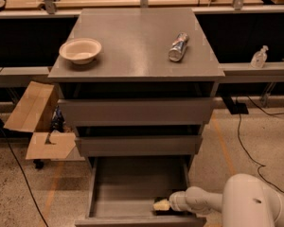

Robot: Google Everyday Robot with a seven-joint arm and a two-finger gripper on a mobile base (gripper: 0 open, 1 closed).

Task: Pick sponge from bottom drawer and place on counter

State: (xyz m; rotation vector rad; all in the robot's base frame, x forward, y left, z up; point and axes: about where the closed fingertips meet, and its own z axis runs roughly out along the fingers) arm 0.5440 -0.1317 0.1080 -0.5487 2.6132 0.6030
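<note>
Dark sponge showing at front right of open bottom drawer (128,188), near front wall. Lies under yellowish finger of pincer (172,202), touching or nearly so; long axis seemingly left-right, in line with reach from right. Pincer apart or clamped on it: cannot tell. Next, by judgement: lift clear of drawer, carry up to table (132,41), well above.
</note>
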